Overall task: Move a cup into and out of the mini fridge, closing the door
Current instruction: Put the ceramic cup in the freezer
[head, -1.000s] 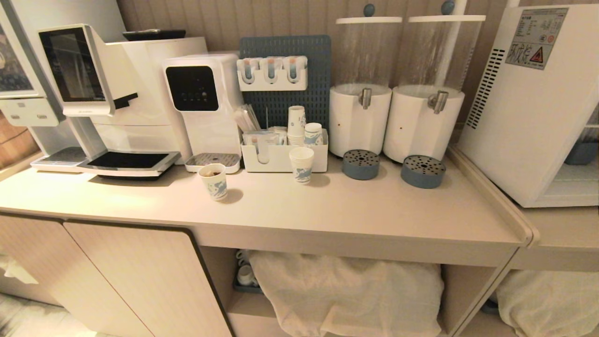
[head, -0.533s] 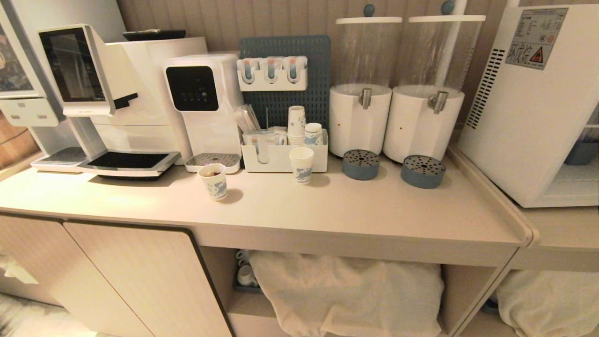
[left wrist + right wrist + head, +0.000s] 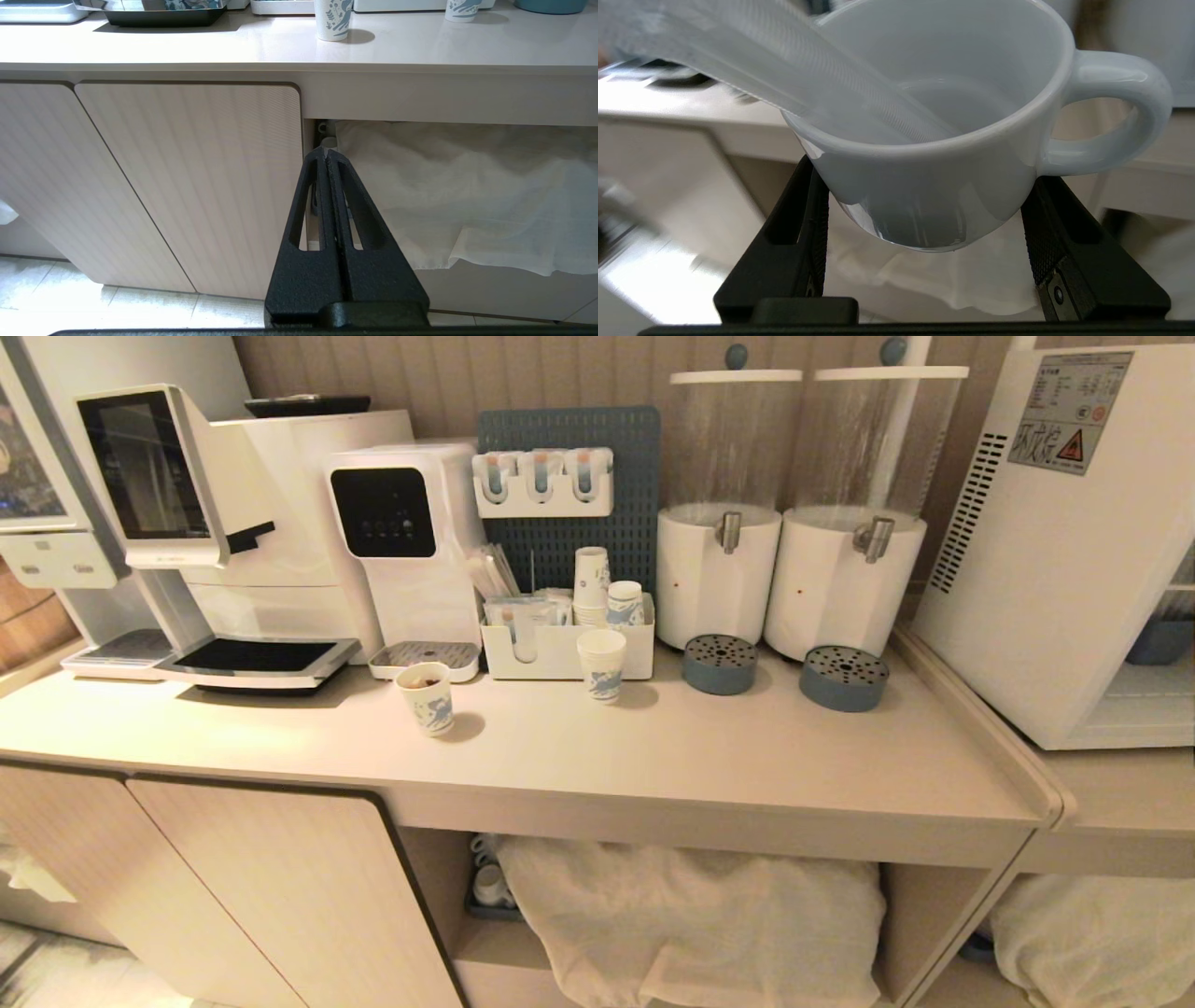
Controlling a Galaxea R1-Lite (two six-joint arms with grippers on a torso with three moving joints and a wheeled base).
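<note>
White ceramic cup [image 3: 934, 154] clamped between the 2 black fingers [image 3: 794, 242] of the right gripper [image 3: 924, 219], handle [image 3: 1111, 112] out to one side, mouth tipped toward the camera. Not seen in the head view. Left gripper [image 3: 327, 154] pressed together, empty, parked low before the cabinet door [image 3: 187, 177] and white cloth [image 3: 467, 196]. Mini fridge [image 3: 1055, 541] at the far right on the lower counter [image 3: 1111, 803], vent slots and warning sticker facing in; door state cannot tell. 2 paper cups [image 3: 427, 697] on the main countertop [image 3: 700, 756].
</note>
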